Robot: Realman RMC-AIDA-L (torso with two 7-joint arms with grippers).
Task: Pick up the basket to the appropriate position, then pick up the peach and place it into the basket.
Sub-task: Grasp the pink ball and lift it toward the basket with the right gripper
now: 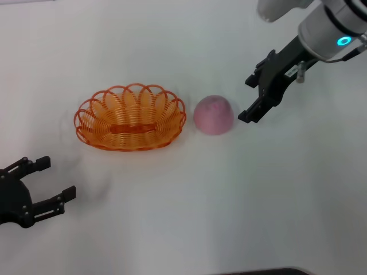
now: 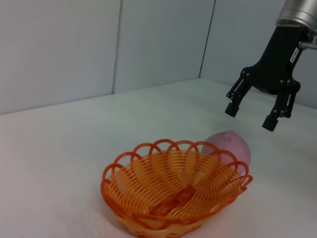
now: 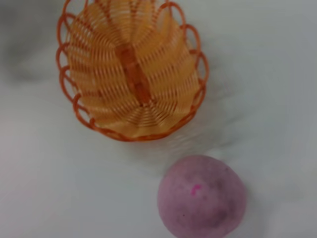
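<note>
**Peach beside the basket, my right pincer just off it**

From my head camera, the basket [image 1: 130,117] sits upright on the white table [image 1: 183,217], nothing in it. The peach [image 1: 214,114] rests on the table just beside the basket's right end, apart from it. My right gripper [image 1: 253,98] hangs just right of the peach, fingers spread wide and holding nothing. My left gripper [image 1: 49,182] rests low at the near left, well apart from the basket, its fingers open too.

From my left wrist, the basket [image 2: 174,191] lies close, the peach [image 2: 229,147] showing behind its far rim. My right gripper [image 2: 252,114] hovers above the peach, spread wide, not touching it.

From my right wrist, the peach [image 3: 202,197] lies near, the basket [image 3: 132,70] beyond it with a gap between.
</note>
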